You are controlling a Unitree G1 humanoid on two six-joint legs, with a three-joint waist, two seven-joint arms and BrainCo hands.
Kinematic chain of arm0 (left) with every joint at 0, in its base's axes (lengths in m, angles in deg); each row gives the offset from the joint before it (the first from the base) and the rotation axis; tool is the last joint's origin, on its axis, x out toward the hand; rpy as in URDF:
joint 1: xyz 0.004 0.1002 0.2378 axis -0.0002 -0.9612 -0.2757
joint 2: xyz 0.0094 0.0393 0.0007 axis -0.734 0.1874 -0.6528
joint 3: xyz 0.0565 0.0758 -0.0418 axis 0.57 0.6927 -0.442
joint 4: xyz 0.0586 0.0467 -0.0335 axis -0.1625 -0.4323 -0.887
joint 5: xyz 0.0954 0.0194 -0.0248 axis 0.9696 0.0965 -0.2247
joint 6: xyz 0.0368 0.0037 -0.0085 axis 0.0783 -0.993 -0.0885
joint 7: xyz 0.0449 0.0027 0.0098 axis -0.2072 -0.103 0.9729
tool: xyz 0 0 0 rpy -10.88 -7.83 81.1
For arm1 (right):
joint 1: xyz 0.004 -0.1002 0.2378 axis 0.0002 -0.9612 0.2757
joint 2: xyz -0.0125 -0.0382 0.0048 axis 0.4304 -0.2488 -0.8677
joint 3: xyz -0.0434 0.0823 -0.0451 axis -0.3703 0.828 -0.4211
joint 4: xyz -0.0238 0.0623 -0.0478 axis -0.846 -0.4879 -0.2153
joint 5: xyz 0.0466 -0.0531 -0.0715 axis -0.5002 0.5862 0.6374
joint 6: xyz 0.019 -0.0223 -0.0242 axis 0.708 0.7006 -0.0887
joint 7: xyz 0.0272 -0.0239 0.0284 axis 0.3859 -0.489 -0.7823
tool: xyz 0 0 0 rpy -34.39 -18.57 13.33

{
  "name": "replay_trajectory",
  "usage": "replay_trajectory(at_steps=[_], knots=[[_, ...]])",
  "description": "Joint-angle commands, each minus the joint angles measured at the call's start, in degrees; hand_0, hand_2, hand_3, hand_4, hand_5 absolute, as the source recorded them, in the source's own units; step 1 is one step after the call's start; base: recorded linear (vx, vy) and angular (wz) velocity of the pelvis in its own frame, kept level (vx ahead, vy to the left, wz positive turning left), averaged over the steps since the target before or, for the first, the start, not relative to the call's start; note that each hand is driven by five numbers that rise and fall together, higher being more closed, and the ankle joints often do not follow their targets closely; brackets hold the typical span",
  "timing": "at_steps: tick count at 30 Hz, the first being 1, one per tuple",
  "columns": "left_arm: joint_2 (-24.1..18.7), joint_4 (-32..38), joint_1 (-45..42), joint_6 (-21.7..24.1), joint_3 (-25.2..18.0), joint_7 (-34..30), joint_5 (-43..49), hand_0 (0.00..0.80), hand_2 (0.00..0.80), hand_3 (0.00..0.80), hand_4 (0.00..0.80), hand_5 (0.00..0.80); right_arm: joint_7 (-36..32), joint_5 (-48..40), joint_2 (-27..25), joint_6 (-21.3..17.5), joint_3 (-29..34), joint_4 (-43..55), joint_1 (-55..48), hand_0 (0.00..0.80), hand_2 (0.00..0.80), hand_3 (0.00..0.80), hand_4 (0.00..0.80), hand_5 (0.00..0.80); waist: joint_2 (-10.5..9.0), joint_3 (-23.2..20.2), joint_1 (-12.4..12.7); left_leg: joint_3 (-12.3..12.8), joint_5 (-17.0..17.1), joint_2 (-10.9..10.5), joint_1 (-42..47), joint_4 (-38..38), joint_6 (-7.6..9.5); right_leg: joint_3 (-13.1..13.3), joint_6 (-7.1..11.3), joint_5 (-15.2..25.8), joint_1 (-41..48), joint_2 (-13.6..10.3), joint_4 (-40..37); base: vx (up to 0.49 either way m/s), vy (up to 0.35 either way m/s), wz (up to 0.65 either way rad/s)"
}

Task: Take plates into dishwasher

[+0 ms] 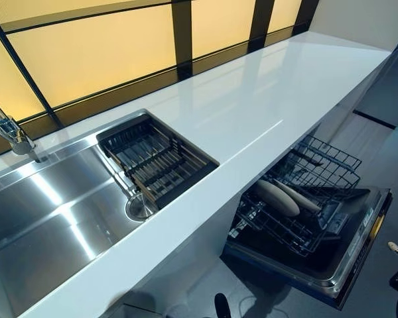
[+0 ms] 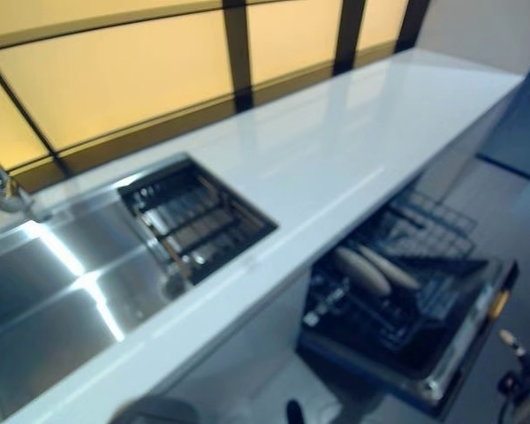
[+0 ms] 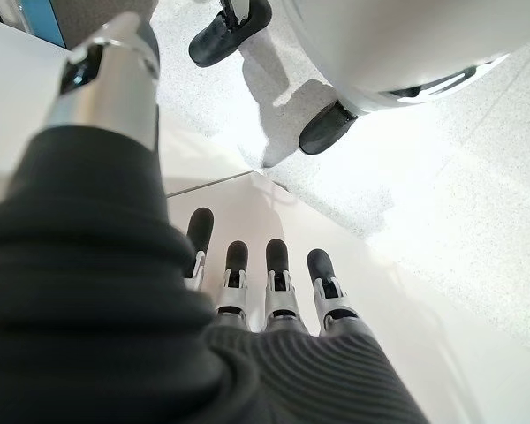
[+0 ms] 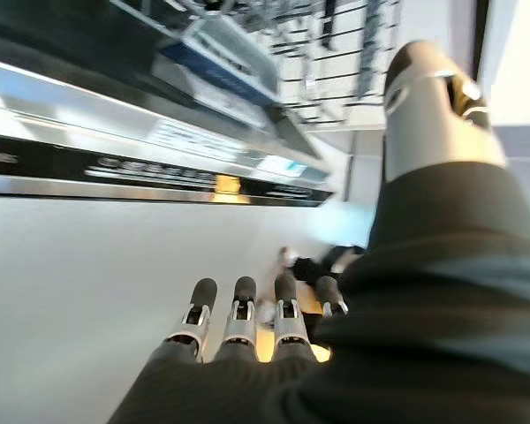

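Each hand, the left hand [image 3: 247, 291] and the right hand [image 4: 247, 322], shows silver fingers with dark rounded tips, a silver thumb, and apparently black ribbed covering over the wrist.

We see our left hand [image 3: 247, 291] from just behind its dark ribbed cover, which fills the lower part of the view. Its silver fingers [image 3: 279, 283] with dark tips stand straight in a row, side by side, and hold nothing. The thumb [image 3: 110, 84] rises apart from them, also straight. Past the fingertips lies a smooth white surface [image 3: 406, 327] with a straight edge, and beyond that edge a pale speckled floor [image 3: 442, 177].
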Motion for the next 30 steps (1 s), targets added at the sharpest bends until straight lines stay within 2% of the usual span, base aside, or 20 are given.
replay_trajectory(at_steps=[1,6,11,18,30], knots=[[-5.6,0.4,9.4,3.6,-2.4,2.5,-1.4,0.000,0.000,0.000,0.000,0.000,-2.4,-2.9,-1.0,-2.8,0.5,-3.1,5.4,0.000,0.000,0.000,0.000,0.000,0.97,2.2,2.4,-5.0,-1.0,0.9,-6.2,5.9,1.65,-0.9,0.98,-6.1,0.8,-1.3,9.2,-0.025,-0.037,0.06],[-5.8,0.8,10.9,3.1,-1.9,2.3,-1.3,0.000,0.000,0.000,0.000,0.000,-9.2,-9.5,1.9,-2.0,-0.5,-7.8,6.2,0.000,0.000,0.000,0.000,0.000,1.74,3.3,2.8,-5.6,-0.5,0.8,-7.3,6.5,1.48,-1.6,0.58,-6.2,0.5,-1.3,9.4,-0.048,-0.062,0.12],[-6.2,0.6,13.0,2.7,-1.5,2.1,-1.1,0.000,0.000,0.000,0.000,0.000,-13.9,-11.7,3.9,-2.3,-3.1,-12.5,8.0,0.000,0.000,0.000,0.000,0.000,2.20,4.1,3.4,-5.9,0.1,0.9,-8.5,6.7,1.16,-2.5,0.33,-6.0,-0.3,-1.2,9.3,-0.069,-0.065,0.03],[-6.6,1.1,15.7,2.9,-0.4,1.7,-1.3,0.000,0.000,0.000,0.000,0.000,-16.9,-12.9,5.9,-3.7,-6.9,-18.1,11.1,0.000,0.000,0.000,0.000,0.000,2.78,5.5,4.4,-6.7,1.2,1.0,-10.7,6.9,0.80,-3.1,0.06,-5.5,-1.6,-1.0,9.0,-0.072,-0.055,0.01],[-6.4,1.8,18.9,1.9,1.3,1.1,-1.7,0.000,0.000,0.000,0.000,0.000,-21.6,-14.9,8.0,-4.4,-11.7,-21.5,16.7,0.000,0.000,0.000,0.000,0.000,3.70,6.4,5.9,-8.5,2.7,0.8,-12.5,6.0,0.38,-4.4,-0.13,-5.1,-3.0,-1.1,8.9,-0.054,-0.014,0.03]])
